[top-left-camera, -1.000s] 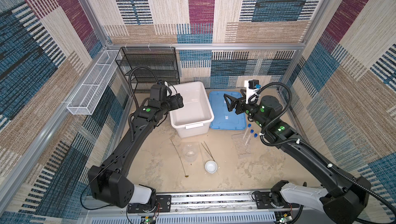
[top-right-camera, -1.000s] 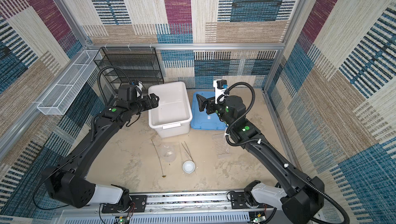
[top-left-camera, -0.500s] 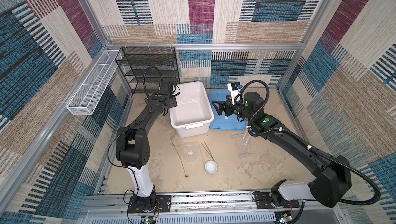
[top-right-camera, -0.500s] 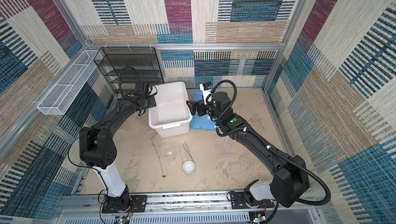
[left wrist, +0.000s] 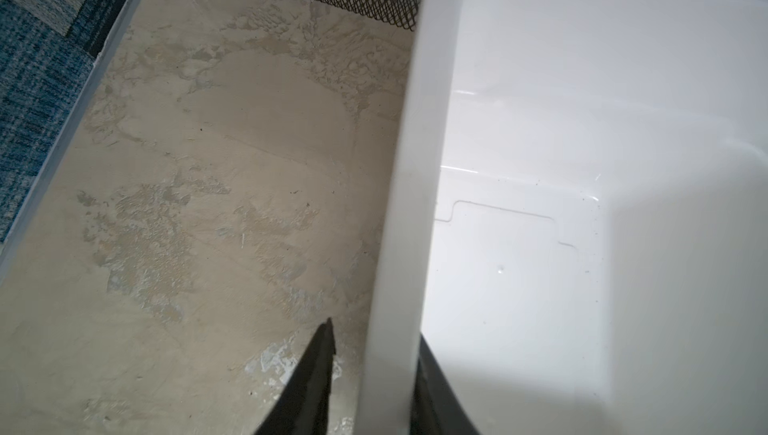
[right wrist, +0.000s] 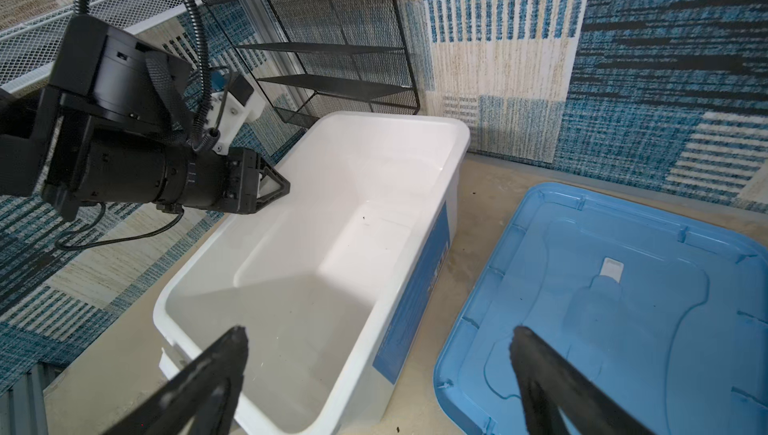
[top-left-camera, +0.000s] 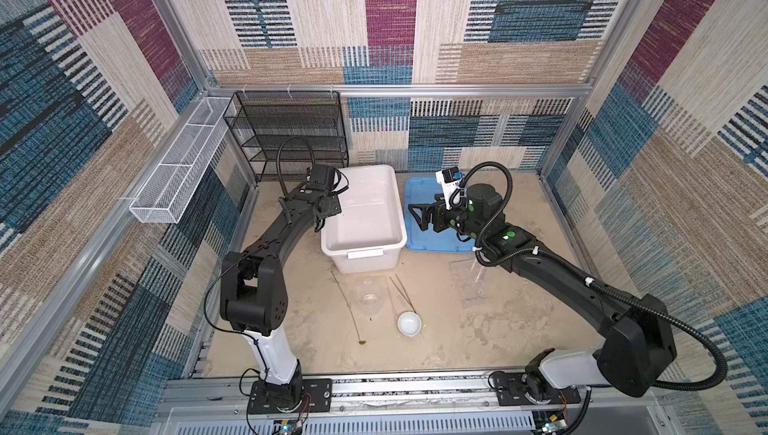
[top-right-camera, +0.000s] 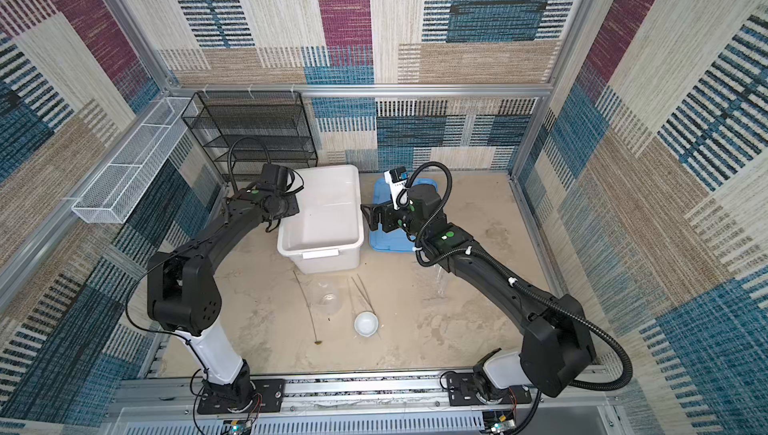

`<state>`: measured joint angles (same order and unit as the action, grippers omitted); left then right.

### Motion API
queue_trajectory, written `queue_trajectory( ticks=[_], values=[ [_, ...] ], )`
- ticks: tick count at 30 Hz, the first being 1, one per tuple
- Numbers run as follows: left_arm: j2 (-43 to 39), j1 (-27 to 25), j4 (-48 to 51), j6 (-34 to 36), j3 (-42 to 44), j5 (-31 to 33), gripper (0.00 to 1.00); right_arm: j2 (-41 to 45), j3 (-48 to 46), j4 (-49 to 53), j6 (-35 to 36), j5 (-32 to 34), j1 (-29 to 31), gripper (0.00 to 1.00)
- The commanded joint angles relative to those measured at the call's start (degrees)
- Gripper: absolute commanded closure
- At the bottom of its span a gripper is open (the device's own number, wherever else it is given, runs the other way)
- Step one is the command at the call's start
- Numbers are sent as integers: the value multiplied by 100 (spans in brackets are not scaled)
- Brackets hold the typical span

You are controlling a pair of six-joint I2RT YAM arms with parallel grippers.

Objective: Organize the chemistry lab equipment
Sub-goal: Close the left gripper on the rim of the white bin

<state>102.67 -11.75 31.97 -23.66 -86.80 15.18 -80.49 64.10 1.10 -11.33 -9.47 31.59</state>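
On the floor in front of the white box lie a clear glass beaker, metal tweezers, a small white dish and a thin brown-tipped rod. A clear tube shows partly under my right forearm. My left gripper straddles the box's left rim with narrowed jaws; whether they clamp it I cannot tell. My right gripper hangs open between the box's right wall and the blue lid.
The box is empty inside. The light-blue lid lies flat to the right of the box. A black mesh shelf stands at the back left, close behind the box. A white wire basket hangs on the left wall.
My left gripper's jaws have narrowed around the box's left rim. The right gripper has swung left over the lid toward the box, staying open.
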Motion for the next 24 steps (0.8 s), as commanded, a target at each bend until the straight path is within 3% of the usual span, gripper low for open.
queue_trajectory(
  ticks=[1,14,24],
  values=[
    [-178,55,-83,-309,154,4,73,-36,-15,-229,-105,-46,22,0],
    [-1029,559,-853,-1629,1066,-714,87,-96,-114,-351,-182,-88,66,0],
    [-1804,573,-1794,-2531,2211,124,85,-280,-14,-428,-286,-245,153,0]
  ],
)
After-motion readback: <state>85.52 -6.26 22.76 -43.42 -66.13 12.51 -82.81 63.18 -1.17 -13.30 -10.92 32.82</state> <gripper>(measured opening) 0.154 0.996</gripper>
